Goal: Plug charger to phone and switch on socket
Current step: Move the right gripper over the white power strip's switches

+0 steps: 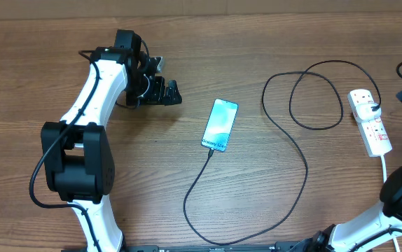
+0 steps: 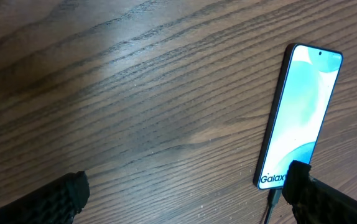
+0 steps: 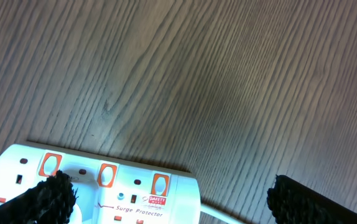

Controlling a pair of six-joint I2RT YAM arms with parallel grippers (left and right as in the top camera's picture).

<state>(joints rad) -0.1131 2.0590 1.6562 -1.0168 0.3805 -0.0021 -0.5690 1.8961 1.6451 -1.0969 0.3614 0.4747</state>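
Two steps make up this job, and the first looks done. The slim rectangular phone (image 1: pixel 220 124) with its lit light-blue screen lies flat near the middle of the brown wood-grain worktop (image 1: pixel 159 175). The connector tip of the long thin black charger (image 1: pixel 185 199) cable meets the phone's near end, seemingly seated, though the left wrist view crops the joint. What is in hand, then, is the switch. The white elongated socket (image 1: pixel 370 122), a power strip with red-marked switches (image 3: pixel 107 175), lies well to the right of the phone. A black plug (image 1: pixel 376 107) sits in the socket's far end, and I cannot tell whether any rocker is already on. The right claw (image 3: pixel 172 193) hangs to the right of that strip, its fingers wide apart and holding nothing. The next move probably calls for one fingertip lowered squarely onto the rocker serving the occupied outlet, a small target close to its neighbours. The strip may also skid if it is pushed off-centre. The left claw (image 2: pixel 185 190) sits to the left of the phone, spread apart and empty, with bare wood between them. Right of the phone the charger loops widely, so a sweep there could drag it. Beyond the loops the socket lies close to the frame's right edge, with its thicker white cord (image 1: pixel 385 168) trailing nearward, which leaves little room on that side.
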